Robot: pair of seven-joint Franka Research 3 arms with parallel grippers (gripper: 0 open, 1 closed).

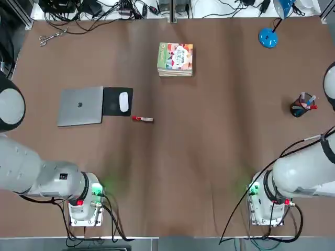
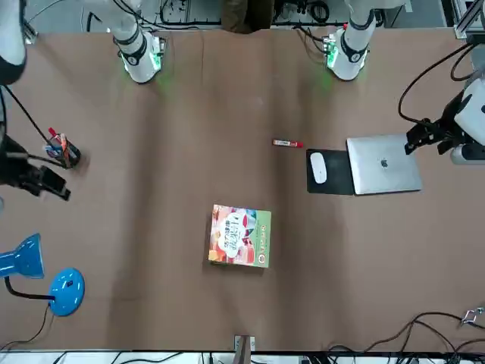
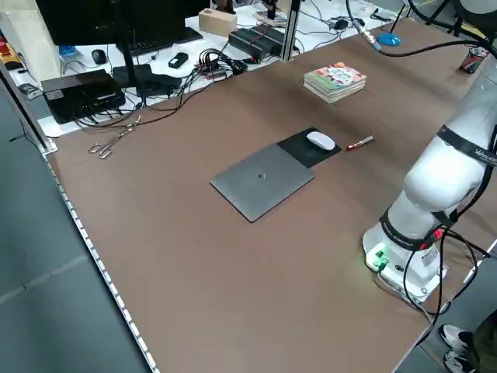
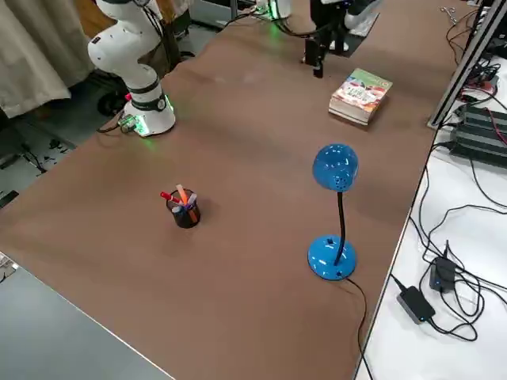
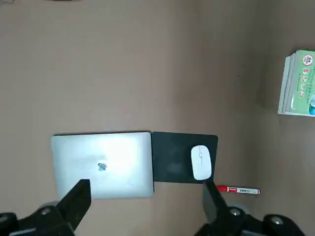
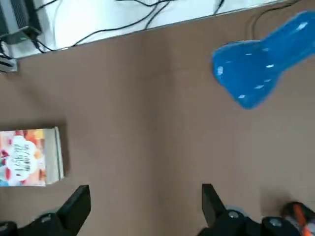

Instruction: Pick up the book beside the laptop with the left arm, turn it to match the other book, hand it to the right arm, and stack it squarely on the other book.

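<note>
Top view: book (image 1: pixel 175 59) stacked near table's (image 1: pixel 209 157) far edge, mid-width; laptop (image 1: pixel 80 106) toward left edge; both grippers, left (image 5: pixel 147 209) and right (image 6: pixel 145 209), spread, empty.

You see a brown table (image 1: pixel 209 157), a blue desk lamp (image 4: pixel 333 214), tangled cables (image 4: pixel 459 261) and grey floor (image 3: pixel 46 311) around it.

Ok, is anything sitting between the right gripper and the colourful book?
Nothing visible. Bare table runs from the open right gripper to the colourful book, which lies on top of the stack at the far middle. The pen cup and blue lamp stand off to the side of that line.
</note>
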